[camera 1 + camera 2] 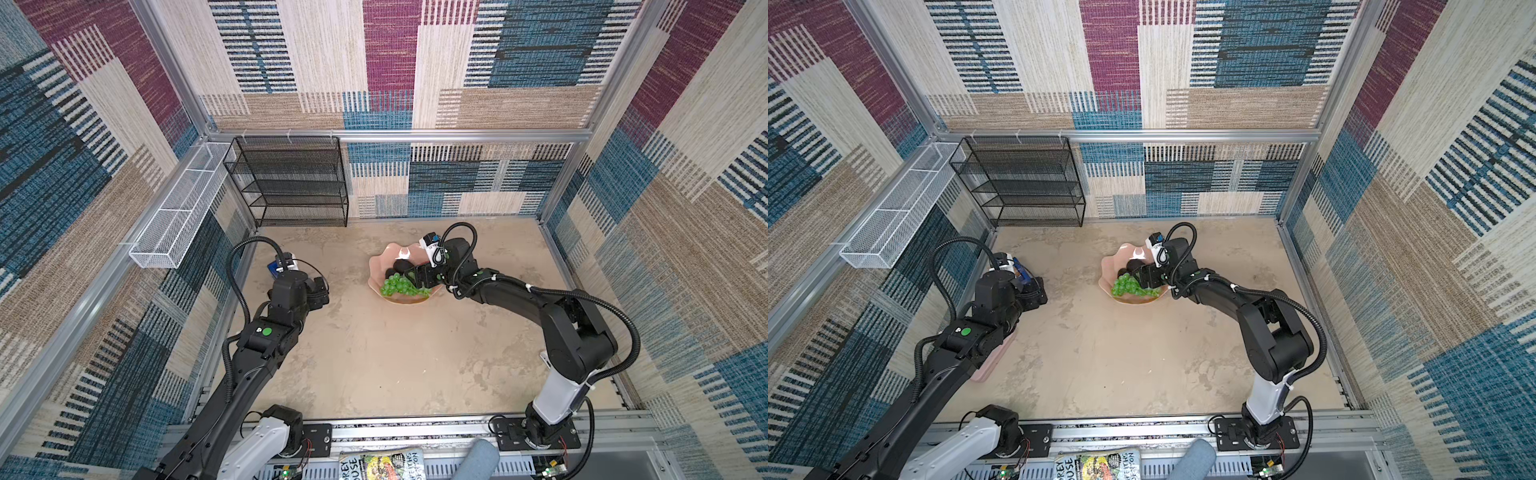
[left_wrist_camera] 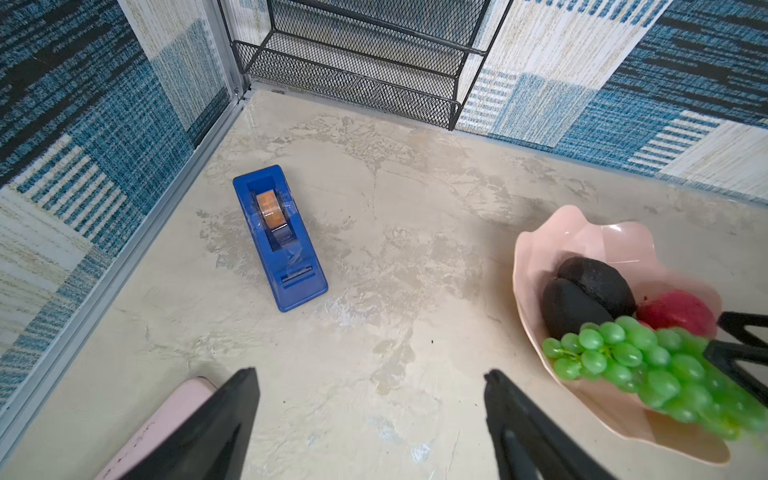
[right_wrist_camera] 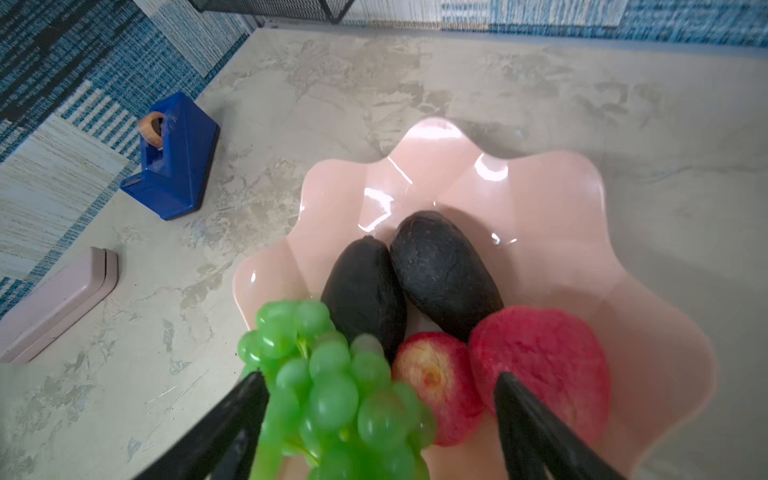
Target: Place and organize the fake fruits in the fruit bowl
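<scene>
Right wrist view: the right claw [image 3: 378, 375] hangs with jaws wide apart, gripping nothing. The grapes [image 3: 332, 399] lie loose between them at the fruit bowl's [image 3: 561, 199] edge, likely because avocados [image 3: 440, 266] and apples [image 3: 540, 353] fill the middle. The left claw [image 2: 370, 371] waits open over the bench [image 2: 374, 249].

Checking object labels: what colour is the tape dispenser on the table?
The tape dispenser is blue; it shows best in the left wrist view.

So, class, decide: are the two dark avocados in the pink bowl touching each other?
Touching. In the right wrist view one avocado lies against the other avocado in the bowl, no pink showing between them.
</scene>
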